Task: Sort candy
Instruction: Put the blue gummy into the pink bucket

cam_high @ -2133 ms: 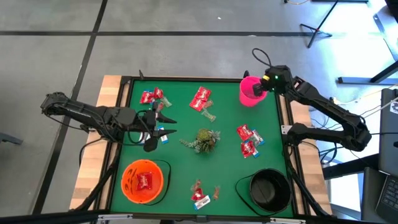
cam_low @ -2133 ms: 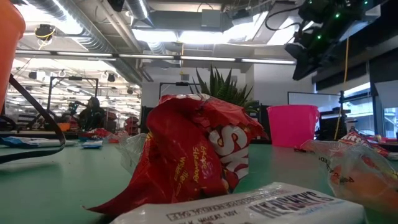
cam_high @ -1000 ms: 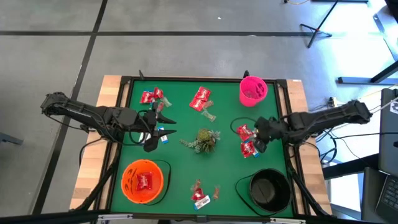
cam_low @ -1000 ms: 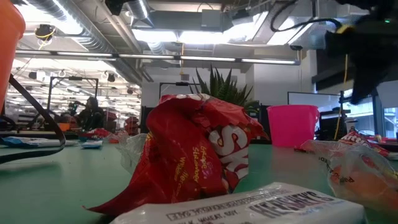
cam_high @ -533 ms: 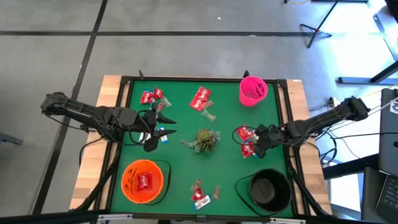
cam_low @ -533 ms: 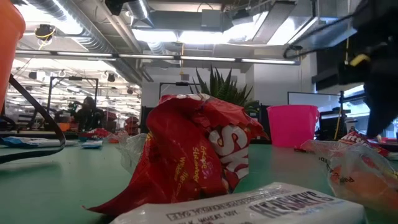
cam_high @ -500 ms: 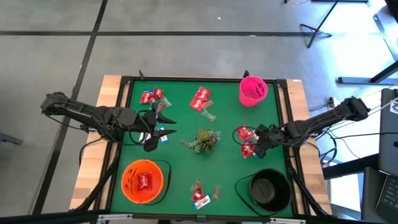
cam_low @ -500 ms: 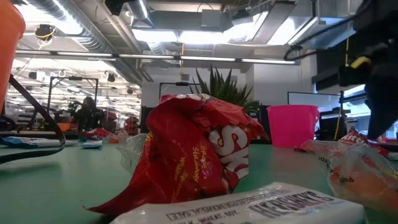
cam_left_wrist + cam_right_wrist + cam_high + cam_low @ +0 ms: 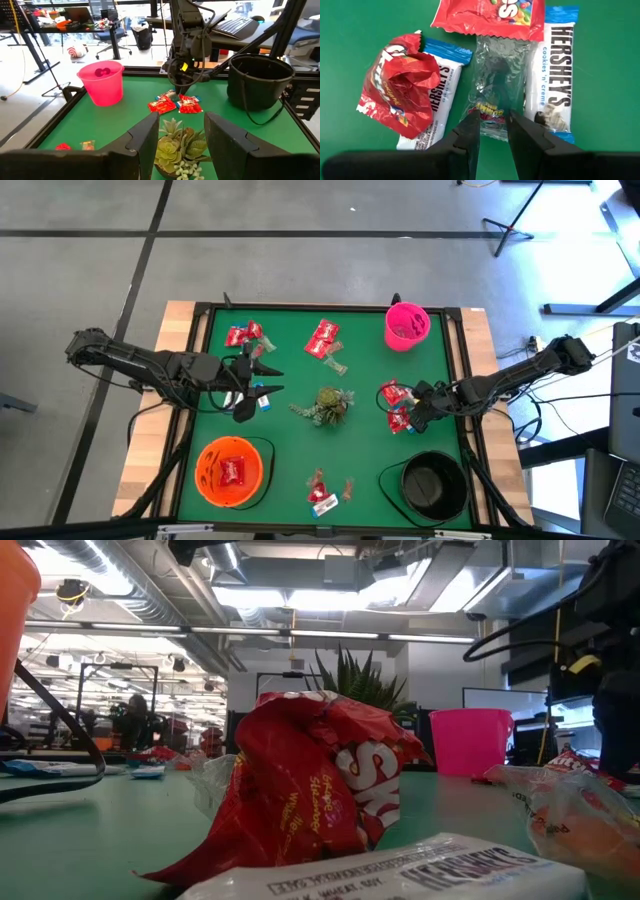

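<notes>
The high view looks straight down on the whole green table [image 9: 300,450]. The low view sits at tabletop height, right against a red Skittles packet [image 9: 320,790] — the pink bucket [image 9: 470,740] also appears from above and from the left wrist.

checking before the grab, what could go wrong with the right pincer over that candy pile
1. The right pincer straddles the clear-wrapped gummy, which touches a white Hershey's bar; closing may drag that bar along.
2. The clear wrapper looks thin and slick, so it might slip out.
3. The crumpled red packet lies on another white bar close by and could get nudged.
</notes>
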Controlling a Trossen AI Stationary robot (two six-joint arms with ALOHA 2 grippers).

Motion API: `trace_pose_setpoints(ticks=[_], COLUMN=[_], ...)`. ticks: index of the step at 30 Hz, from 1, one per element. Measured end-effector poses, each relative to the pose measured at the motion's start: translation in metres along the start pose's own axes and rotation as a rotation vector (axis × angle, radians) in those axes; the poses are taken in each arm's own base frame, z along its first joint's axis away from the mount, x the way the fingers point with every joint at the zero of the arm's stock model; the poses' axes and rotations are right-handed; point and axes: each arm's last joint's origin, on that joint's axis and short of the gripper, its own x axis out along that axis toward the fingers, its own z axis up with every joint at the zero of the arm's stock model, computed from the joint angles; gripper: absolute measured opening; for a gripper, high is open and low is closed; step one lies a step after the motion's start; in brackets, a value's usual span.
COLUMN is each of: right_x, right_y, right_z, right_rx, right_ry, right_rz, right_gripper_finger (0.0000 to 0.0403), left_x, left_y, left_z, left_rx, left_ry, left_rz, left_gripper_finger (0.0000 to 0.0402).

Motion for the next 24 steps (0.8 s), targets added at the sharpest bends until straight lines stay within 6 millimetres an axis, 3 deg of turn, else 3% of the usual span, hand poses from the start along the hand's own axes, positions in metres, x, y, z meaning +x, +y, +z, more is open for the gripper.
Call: trace_pose_setpoints(ticks=[8,15,24], right_x=[0.0,-0.005,-0.042], right_y=[0.001,0.006,0.028], right_z=[0.001,0.006,0.035], right_rx=[-0.021,-0.027,-0.094], right_ry=[-0.013,-0.035,-0.246], right_rz=[0.002,0.035,0.038], right_gripper_finger=[0.0008,0.0003,0.0001], left_x=[0.0,0.0,0.0], left_y=[0.0,0.0,0.0], left_z=[0.0,0.0,0.0], left_rx=[0.0,0.0,0.0], left_ry=[-0.001,-0.001,-0.001], left_rz=[0.0,0.0,-0.001], left_gripper_finger=[0.0149,0.0149,0.0149])
